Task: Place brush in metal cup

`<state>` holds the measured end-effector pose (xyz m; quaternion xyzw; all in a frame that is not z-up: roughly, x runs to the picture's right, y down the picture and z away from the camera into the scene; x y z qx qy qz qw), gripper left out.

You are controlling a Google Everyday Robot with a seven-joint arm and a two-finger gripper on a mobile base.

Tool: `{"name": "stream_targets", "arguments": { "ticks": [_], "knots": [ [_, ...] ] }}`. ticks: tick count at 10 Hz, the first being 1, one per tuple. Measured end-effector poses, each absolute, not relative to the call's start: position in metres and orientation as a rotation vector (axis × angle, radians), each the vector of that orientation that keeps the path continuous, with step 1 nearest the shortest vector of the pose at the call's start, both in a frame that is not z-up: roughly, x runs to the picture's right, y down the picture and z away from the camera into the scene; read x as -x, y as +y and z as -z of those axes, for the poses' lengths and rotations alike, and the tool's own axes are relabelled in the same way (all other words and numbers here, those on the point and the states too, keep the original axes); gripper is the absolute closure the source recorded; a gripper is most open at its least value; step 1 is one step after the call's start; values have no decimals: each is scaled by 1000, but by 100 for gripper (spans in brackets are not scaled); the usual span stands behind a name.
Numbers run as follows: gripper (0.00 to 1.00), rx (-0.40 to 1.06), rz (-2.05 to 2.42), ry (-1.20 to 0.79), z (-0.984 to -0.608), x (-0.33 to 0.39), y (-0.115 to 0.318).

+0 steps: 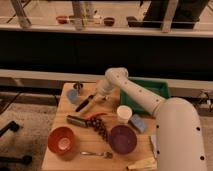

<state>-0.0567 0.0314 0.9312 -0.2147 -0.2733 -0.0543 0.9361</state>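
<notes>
The brush (85,103) is a slim black stick lying slanted over the left part of the wooden table (55,160). Its upper end meets my gripper (99,95), which is shut on it, and its lower end points down-left. The metal cup (78,86) is small and grey and stands at the table's back left corner, up and to the left of the gripper. A pale blue cup (73,96) stands just in front of the metal cup, beside the brush.
A thick dark tool with red parts (77,120) and grapes (101,128) lie mid-table. A white cup (123,114), a purple bowl (122,139), an orange bowl (62,140) and a spoon (95,154) stand nearer. A green tray (152,90) is at the back right.
</notes>
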Motion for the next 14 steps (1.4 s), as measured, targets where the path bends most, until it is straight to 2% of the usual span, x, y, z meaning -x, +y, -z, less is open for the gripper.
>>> {"name": "stream_targets", "arguments": {
  "ticks": [14],
  "knots": [
    [100, 376, 149, -558, -889, 77, -7]
  ]
}}
